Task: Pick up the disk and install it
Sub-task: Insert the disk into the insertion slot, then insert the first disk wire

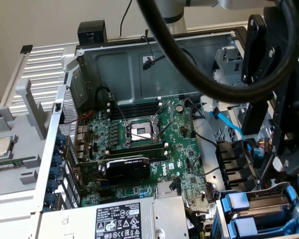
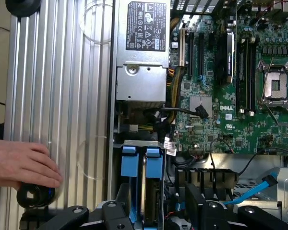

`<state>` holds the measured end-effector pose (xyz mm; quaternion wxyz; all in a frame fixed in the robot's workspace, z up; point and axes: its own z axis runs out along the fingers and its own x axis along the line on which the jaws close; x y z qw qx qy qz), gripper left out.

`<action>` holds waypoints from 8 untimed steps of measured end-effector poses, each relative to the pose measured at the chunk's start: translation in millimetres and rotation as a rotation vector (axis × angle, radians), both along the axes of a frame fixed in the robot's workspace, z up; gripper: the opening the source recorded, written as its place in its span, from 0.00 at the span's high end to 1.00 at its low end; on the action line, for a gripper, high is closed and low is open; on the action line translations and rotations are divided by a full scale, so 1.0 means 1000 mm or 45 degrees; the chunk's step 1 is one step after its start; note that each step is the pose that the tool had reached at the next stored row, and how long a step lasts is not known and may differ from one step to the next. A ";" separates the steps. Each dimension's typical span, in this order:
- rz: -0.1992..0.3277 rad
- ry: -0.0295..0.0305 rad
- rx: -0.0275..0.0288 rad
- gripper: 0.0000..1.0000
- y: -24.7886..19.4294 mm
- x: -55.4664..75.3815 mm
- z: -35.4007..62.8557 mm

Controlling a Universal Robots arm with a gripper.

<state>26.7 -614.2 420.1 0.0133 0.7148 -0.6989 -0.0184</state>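
- Blue-framed disk [image 2: 153, 167] is sitting in the drive bay [image 2: 134, 143], between the jaws of the gripper [image 2: 158, 188].
- Gripper is standing open, clasping nothing.
- Person's hand [image 2: 19, 165] is resting well aside.

The disk [image 1: 266, 203] is seated in the drive cage [image 1: 220, 221] beside the power supply [image 1: 114, 221]. The motherboard [image 1: 184, 164] is mounted behind both.

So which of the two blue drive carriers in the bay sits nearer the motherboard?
The upper carrier in the exterior view, on the side facing the motherboard; the lower carrier lies beyond it, farther from the board.
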 end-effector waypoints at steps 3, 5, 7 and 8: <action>0.000 -0.0001 0.0000 0.43 0.0000 0.000 0.0000; 0.000 0.0000 0.0001 0.43 0.0000 0.000 0.0000; 0.000 0.0000 0.0000 0.43 0.0000 0.000 0.0000; 0.000 0.0000 0.0000 0.43 0.0000 0.000 0.0000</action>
